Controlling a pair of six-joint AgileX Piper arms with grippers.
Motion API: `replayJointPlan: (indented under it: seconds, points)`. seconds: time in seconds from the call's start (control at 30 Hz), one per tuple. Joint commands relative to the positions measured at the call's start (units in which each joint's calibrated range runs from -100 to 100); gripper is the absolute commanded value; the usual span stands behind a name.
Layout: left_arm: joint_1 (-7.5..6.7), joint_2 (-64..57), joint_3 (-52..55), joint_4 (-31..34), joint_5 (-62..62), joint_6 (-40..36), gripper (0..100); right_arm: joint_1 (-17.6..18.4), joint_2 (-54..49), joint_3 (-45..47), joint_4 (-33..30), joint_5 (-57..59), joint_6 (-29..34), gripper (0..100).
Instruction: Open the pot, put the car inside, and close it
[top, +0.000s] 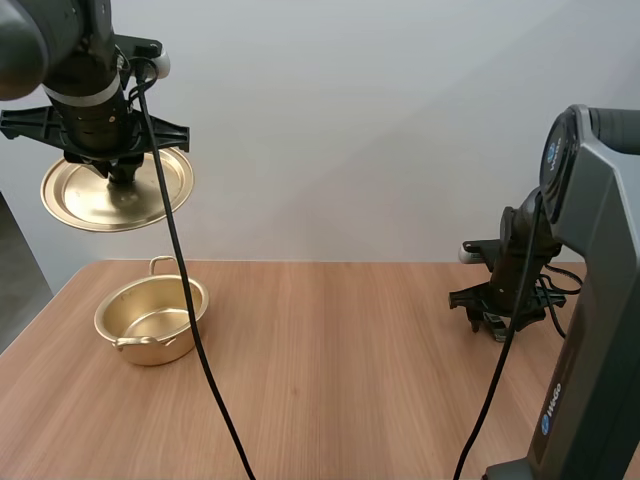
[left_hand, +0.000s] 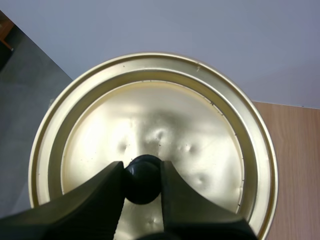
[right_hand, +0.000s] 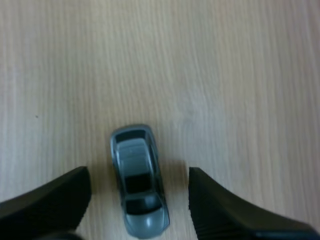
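Observation:
A gold pot (top: 152, 320) stands open on the table's left side. Its gold lid (top: 117, 190) hangs high above it, held by the black knob (left_hand: 142, 178) between the fingers of my left gripper (left_hand: 141, 182), which is shut on it. At the table's right, my right gripper (top: 493, 322) hovers low over the wood. In the right wrist view a small grey toy car (right_hand: 138, 180) lies on the table between the open fingers of my right gripper (right_hand: 140, 200), touching neither.
The wooden table (top: 340, 380) stretches bare between the pot and my right arm. My right arm's base (top: 585, 400) stands at the table's near right corner.

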Motion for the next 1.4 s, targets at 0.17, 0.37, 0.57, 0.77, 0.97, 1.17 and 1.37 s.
replayJointPlan:
  seconds: [0.17, 0.37, 0.57, 0.77, 0.97, 1.17, 1.37]
  points:
    - [0.01, -1.4, 0.0, 0.0, 0.3, 0.0, 0, 0.0, 0.0, 0.0, 0.1, 0.0, -0.6, 0]
    - [0.01, -5.9, 0.0, 0.0, 0.2, 0.0, 0, 0.0, -1.5, -2.0, 1.8, 0.7, -1.6, 0]
    - [0.01, -13.3, 0.0, 0.0, 0.8, 0.8, 0, 0.0, -8.1, -7.5, 13.9, 5.2, -8.4, 0]
    - [0.01, -19.0, 0.0, 0.0, 3.3, 0.8, 0, 0.2, -13.6, -13.8, 45.3, 29.3, -27.9, 0]
    - [0.01, -21.9, 0.0, 0.0, 3.3, 1.2, 0, 5.9, -15.4, -16.4, 49.0, 37.6, -31.1, 0]
    - [0.01, -24.8, 0.0, 0.0, 3.3, 2.1, 0, 15.9, -15.5, -16.4, 38.1, 30.5, -26.9, 0]
    - [0.01, -27.8, 0.0, 0.0, 3.3, 2.6, 0, 23.7, -15.5, -16.4, 34.3, 22.8, -22.3, 0]
